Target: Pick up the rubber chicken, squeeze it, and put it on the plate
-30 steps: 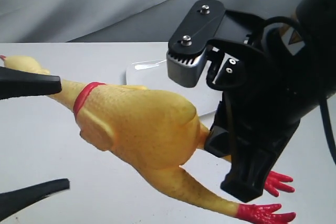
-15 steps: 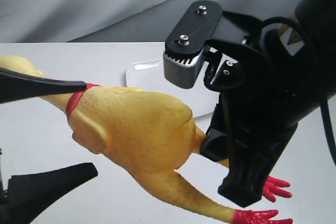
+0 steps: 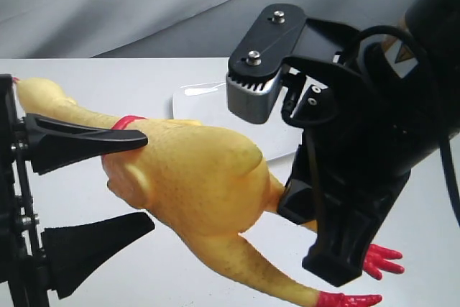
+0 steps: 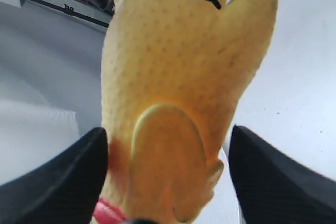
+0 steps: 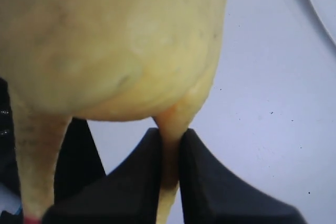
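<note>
White tabletop (image 3: 144,80); right end effector (image 5: 170,166) pinches dimpled rubber chicken's (image 3: 194,177) slender leg.

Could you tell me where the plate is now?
In the exterior view the plate sits mid-frame behind the rubber chicken, partly hidden by the right arm.

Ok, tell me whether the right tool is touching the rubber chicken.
Touching. The right wrist view shows the right tool closed on one thin leg of the rubber chicken, no gap either side.

Qty: 1 rubber chicken (image 3: 194,177); 1 plate (image 3: 198,102); 2 grippers, i.e. left gripper (image 4: 167,135), right gripper (image 5: 169,140).
</note>
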Robot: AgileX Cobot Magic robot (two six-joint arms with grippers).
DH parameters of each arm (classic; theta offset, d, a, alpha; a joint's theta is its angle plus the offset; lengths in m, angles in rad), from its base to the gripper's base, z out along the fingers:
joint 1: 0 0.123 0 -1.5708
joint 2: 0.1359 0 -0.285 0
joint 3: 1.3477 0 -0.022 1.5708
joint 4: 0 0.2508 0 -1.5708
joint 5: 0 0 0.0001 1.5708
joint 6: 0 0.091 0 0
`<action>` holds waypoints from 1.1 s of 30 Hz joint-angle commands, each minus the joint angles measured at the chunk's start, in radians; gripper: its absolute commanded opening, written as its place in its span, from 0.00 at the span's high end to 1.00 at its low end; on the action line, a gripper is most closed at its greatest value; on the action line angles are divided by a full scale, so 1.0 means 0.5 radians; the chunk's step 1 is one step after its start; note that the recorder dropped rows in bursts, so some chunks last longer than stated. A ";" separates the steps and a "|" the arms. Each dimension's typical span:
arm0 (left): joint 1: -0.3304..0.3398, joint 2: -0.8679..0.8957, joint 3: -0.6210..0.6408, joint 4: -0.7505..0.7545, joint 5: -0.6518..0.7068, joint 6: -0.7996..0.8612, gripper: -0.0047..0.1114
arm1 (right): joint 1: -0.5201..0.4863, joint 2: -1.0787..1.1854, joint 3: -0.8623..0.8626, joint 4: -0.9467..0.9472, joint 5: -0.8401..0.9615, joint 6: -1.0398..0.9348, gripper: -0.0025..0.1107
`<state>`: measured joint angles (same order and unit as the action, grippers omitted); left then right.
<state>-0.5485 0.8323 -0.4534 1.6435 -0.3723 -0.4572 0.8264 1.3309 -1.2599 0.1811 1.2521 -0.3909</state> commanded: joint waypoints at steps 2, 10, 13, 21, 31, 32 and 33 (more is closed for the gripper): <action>-0.020 0.176 0.011 -0.025 -0.018 0.046 0.72 | 0.002 -0.016 -0.005 0.150 -0.084 -0.072 0.98; -0.020 0.218 0.011 -0.042 -0.038 0.042 0.96 | 0.002 -0.016 -0.005 0.137 -0.083 -0.072 0.98; -0.020 0.218 0.011 -0.116 -0.038 0.042 0.96 | 0.002 -0.016 -0.005 0.124 -0.083 -0.072 0.98; -0.020 0.218 0.011 -0.192 -0.026 0.028 0.70 | 0.002 -0.016 -0.005 0.124 -0.083 -0.055 0.98; -0.020 0.218 0.011 -0.308 -0.026 -0.029 0.33 | 0.002 -0.016 -0.005 0.128 -0.083 -0.046 0.98; -0.020 0.218 0.011 -0.308 -0.026 -0.029 0.33 | 0.002 -0.016 -0.005 0.128 -0.083 -0.046 0.98; -0.020 0.218 0.011 -0.308 -0.026 -0.029 0.33 | 0.002 -0.016 -0.005 0.128 -0.083 -0.042 0.98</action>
<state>-0.5527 0.9370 -0.4497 1.5049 -0.3801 -0.4559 0.8264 1.3309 -1.2581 0.2114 1.2505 -0.4048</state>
